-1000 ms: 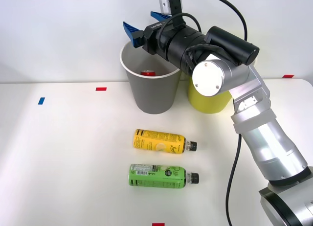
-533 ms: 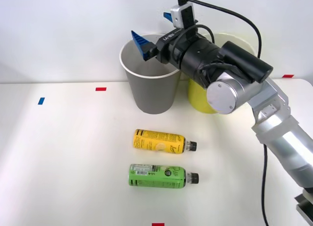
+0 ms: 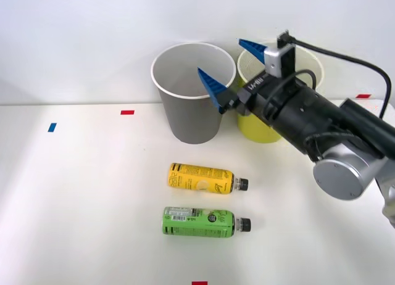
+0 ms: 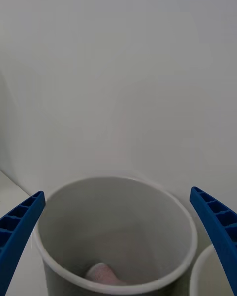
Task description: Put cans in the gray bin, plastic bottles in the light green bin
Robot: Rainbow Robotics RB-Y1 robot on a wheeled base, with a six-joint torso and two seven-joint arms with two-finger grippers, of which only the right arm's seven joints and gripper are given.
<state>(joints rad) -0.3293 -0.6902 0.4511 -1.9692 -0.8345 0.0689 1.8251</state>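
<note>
Since a moment ago, the right gripper (image 3: 231,69) has pulled back from over the gray bin (image 3: 191,121) and come down toward the robot's right, so it now hangs in front of the light green bin (image 3: 259,129) and beside the gray one. Its two blue fingers (image 3: 213,87) are spread wide apart with nothing between them. From the wrist view, the gripper (image 4: 118,246) looks straight at the gray bin (image 4: 64,271), and a blurry pale pink lump that seems to be the red can (image 4: 101,274) lies at the bottom of its white inside. A bit of the light green bin's white rim (image 4: 217,271) peeks in just beside the gray one. The two bins stand side by side at the back of the white table (image 3: 80,205), touching or nearly so. What is inside the light green bin cannot be seen. Both plastic bottles have stayed where they were. The yellow bottle (image 3: 200,177) lies on its side in front of the gray bin, black cap pointing to the robot's right. The green bottle (image 3: 199,222) lies just nearer the robot, the same way round, with a small gap between them. Lots of bare table lies on the robot's left of the bottles, and some on their right too.
</note>
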